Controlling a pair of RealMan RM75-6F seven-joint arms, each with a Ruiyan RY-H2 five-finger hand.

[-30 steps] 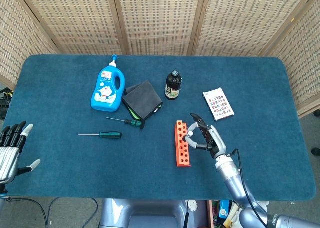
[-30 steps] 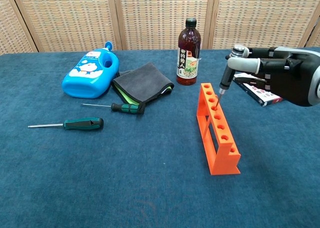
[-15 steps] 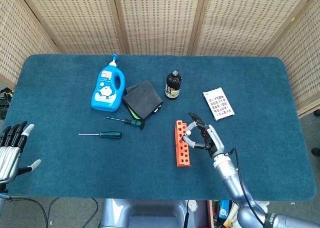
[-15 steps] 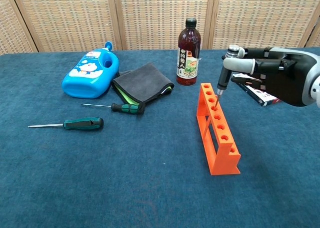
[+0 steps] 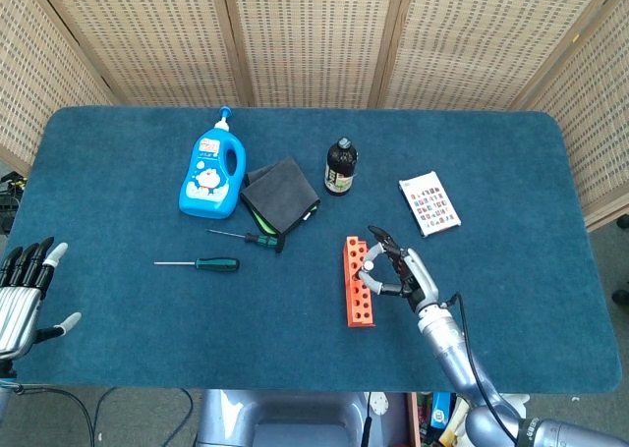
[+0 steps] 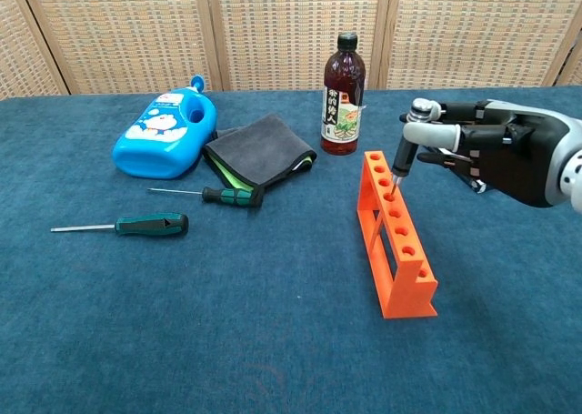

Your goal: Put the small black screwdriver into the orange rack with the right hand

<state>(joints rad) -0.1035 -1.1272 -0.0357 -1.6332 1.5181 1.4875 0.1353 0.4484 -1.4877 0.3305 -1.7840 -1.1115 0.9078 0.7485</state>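
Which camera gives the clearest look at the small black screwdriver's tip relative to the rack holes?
The chest view: the small black screwdriver, held by the right hand, stands side-on with its tip at a middle hole of the orange rack. In the head view the hand covers most of it.

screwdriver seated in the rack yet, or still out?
Not seated. The right hand holds the small black screwdriver nearly upright, tip at a hole near the middle of the orange rack.
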